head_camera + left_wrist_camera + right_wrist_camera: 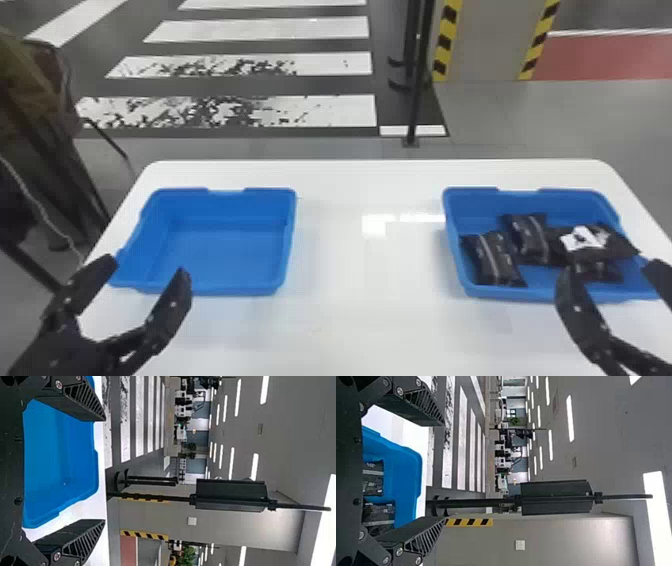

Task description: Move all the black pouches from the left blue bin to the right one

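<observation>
In the head view my left gripper (pixel 147 267) is open at the near left corner of the left blue bin (pixel 220 260), whose floor is bare. My right gripper (pixel 607 272) stands open at the near edge of the right blue bin (pixel 537 292). That bin holds several black pouches: one (pixel 495 260) on the left, one (pixel 527 237) behind it, and one with a white label (pixel 595 242) on the right, overlapping another. In the left wrist view, the left gripper (pixel 105 469) has nothing between its fingers. The right wrist view shows the right gripper (pixel 443 471) likewise parted, with pouches (pixel 373 479) beyond.
Both bins stand on a white table (pixel 350 310) with a wide gap between them. Behind the table a black post (pixel 417 75) rises from the floor. A chair-like object with cloth (pixel 30 90) is at the far left.
</observation>
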{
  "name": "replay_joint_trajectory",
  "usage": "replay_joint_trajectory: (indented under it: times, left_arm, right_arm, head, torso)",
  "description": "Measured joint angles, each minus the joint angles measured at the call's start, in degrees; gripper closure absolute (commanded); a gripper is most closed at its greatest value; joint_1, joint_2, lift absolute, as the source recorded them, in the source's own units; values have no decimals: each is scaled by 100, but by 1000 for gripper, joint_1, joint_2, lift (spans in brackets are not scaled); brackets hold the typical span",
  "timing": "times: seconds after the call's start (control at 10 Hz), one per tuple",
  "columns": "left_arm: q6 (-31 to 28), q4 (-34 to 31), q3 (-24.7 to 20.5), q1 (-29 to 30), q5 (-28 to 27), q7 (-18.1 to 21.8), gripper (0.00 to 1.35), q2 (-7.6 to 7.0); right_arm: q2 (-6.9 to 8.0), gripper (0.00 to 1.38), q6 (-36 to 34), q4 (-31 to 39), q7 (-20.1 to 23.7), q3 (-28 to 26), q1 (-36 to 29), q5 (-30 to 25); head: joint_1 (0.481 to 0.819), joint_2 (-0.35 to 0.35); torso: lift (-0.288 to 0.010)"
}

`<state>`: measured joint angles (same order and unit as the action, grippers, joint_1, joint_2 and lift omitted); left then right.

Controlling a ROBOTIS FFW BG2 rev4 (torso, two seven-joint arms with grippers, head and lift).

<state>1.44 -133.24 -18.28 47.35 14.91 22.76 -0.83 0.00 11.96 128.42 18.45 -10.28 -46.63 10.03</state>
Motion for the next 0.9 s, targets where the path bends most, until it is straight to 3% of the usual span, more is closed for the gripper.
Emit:
replay_joint_trajectory:
  times: [0.9]
  left_arm:
    - [-46, 0, -2, 3, 6, 7, 130, -5]
  right_arm:
    - [0, 188, 0, -39, 0, 91, 65, 36]
  head:
    - [695, 76]
  torso:
    - [-140]
